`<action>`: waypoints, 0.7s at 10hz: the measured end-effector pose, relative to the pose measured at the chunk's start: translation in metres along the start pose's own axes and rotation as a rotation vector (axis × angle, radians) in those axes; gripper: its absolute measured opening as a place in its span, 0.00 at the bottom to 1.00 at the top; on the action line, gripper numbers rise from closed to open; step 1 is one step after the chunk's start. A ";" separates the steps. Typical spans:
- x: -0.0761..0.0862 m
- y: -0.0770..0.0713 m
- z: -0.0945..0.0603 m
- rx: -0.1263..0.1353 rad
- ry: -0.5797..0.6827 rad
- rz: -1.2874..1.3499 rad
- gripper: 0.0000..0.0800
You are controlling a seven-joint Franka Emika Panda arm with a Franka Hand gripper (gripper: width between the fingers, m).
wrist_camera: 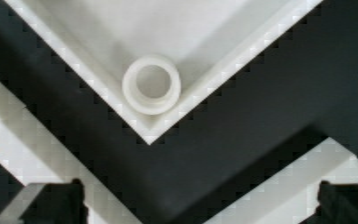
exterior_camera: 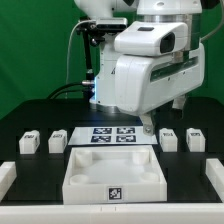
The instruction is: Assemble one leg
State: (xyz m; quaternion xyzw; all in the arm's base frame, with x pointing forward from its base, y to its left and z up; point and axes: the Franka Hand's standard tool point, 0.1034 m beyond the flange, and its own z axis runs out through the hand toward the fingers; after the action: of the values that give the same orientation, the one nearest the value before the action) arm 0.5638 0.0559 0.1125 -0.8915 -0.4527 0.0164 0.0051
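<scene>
Looking down from the wrist, the claw (wrist_camera: 190, 205) hung over one corner of the white tray (wrist_camera: 158, 25). The round socket (wrist_camera: 153, 83) in that corner sat ahead of it. The two fingers (wrist_camera: 34, 198) were spread wide apart, with nothing between them.

No leg was under the claw or near its fingers. In the exterior view, four little legs stood on the black table (exterior_camera: 40, 115), two off to each side of the tray. One leg (exterior_camera: 168, 138) stood just past the tray's far corner, beside the marker board (exterior_camera: 110, 137).

I think the job had hardly begun, because every leg was loose and the socket was bare. To do it well, the claw needed to go to one leg first, open wide. It should come straight down so the leg sits in the middle of the fingers, then squeeze the flat sides. A crooked grab could tip the little leg over.
</scene>
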 end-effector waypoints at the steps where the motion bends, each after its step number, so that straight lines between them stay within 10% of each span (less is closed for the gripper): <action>1: -0.003 -0.002 0.001 0.003 0.000 -0.006 0.81; 7: -0.119 -0.066 0.058 0.020 0.005 -0.653 0.81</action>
State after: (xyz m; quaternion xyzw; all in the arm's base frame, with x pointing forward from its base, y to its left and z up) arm 0.4382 -0.0018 0.0594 -0.6990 -0.7146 0.0161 0.0199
